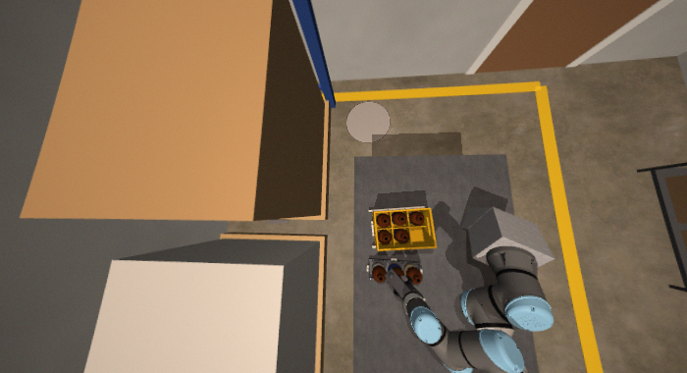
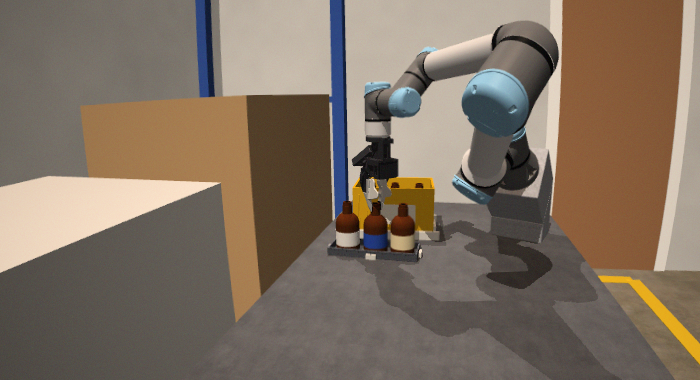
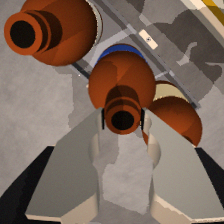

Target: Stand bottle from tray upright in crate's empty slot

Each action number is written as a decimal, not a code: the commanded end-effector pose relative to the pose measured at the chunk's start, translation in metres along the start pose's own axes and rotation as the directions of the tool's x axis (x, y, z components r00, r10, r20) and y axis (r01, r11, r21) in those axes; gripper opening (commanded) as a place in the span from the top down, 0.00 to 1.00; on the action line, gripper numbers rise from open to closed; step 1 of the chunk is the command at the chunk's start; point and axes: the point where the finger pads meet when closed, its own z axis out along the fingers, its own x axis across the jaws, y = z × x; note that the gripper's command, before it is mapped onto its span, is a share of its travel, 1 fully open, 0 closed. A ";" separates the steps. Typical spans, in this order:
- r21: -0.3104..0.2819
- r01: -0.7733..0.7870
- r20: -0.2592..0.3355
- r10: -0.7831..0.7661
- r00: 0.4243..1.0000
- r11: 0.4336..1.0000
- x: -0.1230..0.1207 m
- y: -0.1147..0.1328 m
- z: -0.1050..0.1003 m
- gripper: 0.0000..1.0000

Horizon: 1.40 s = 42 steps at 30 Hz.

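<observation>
A yellow crate (image 1: 405, 228) stands on the grey table with several brown bottles in it and one empty slot (image 1: 417, 237) at its near right corner. In front of it a dark tray (image 2: 374, 253) holds three upright brown bottles: white label (image 2: 347, 226), blue label (image 2: 375, 227), cream label (image 2: 402, 228). My gripper (image 2: 376, 196) comes straight down over the middle one and is shut on the neck of the blue-label bottle (image 3: 122, 117), which still stands in the tray. In the wrist view the white-label bottle (image 3: 50, 30) is upper left and the cream-label bottle (image 3: 175, 117) is right.
The arm's grey base block (image 2: 520, 201) stands at the table's right side. A large brown box (image 2: 200, 166) and a pale box (image 2: 100, 266) stand left of the table. A blue post (image 2: 338, 96) rises behind the crate.
</observation>
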 end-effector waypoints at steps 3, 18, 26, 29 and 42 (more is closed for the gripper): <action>0.001 0.000 0.000 0.000 1.000 1.000 0.000 0.000 0.000 1.00; 0.001 0.000 0.000 0.000 1.000 1.000 0.000 0.000 0.000 1.00; 0.001 0.000 0.000 0.000 1.000 1.000 0.000 0.000 0.000 1.00; 0.001 0.000 0.000 0.000 1.000 1.000 0.000 0.000 -0.001 1.00; 0.001 0.000 0.000 0.000 1.000 1.000 0.000 -0.001 -0.007 1.00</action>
